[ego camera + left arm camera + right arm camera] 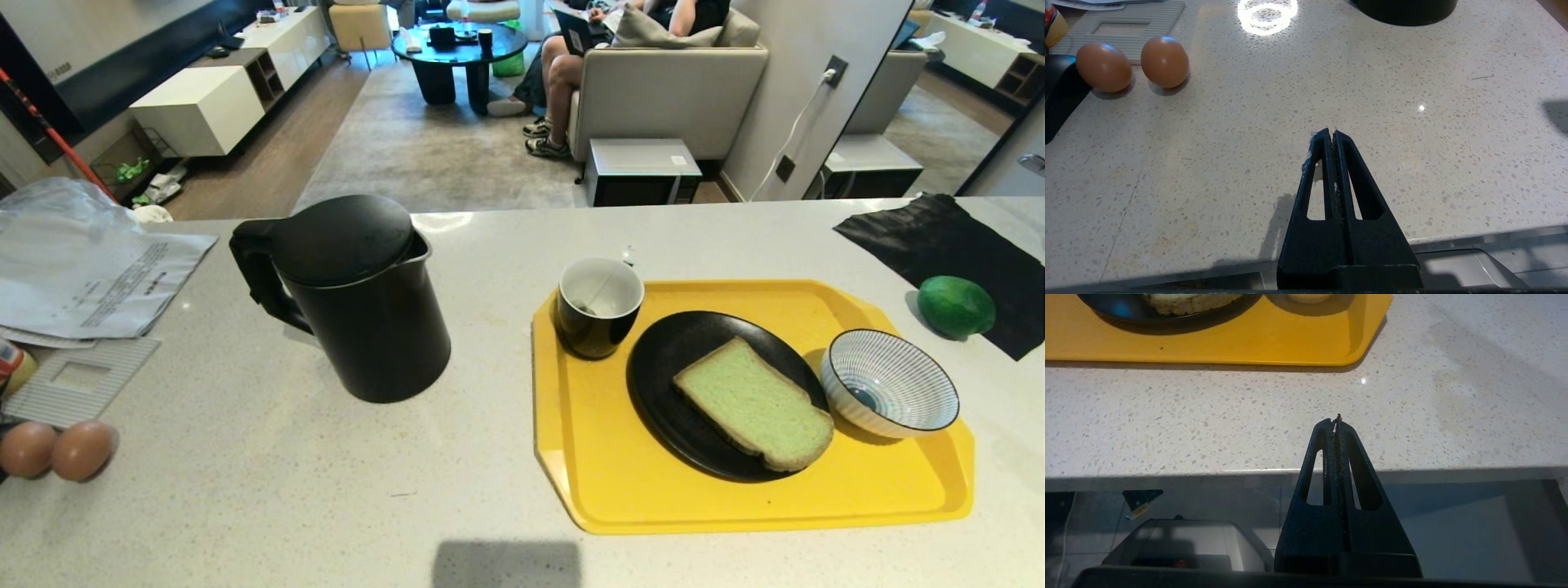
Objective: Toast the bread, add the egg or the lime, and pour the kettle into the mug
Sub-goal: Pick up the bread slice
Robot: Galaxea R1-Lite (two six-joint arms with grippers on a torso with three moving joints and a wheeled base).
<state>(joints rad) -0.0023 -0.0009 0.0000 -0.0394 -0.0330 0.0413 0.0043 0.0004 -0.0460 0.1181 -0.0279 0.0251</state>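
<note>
The pale green bread [751, 404] lies on a black plate [678, 384] on a yellow tray [604, 474]. The black mug [598, 306] stands at the tray's far left corner. To the left of the tray stands the black kettle [351, 302], lid closed. The green lime [955, 305] rests on a black cloth to the right of the tray. The task's egg is in view. Neither arm shows in the head view. My left gripper [1332, 132] is shut and empty over the counter's near edge. My right gripper [1336, 420] is shut and empty at the counter's near edge, short of the tray [1249, 343].
Two plain brown eggs [57, 449] lie at the counter's near left, also seen as eggs [1164, 61] ahead of the left gripper. A blue-striped white bowl [888, 382] sits on the tray's right. Papers and a plastic bag [82, 261] cover the far left. A person sits on a sofa beyond.
</note>
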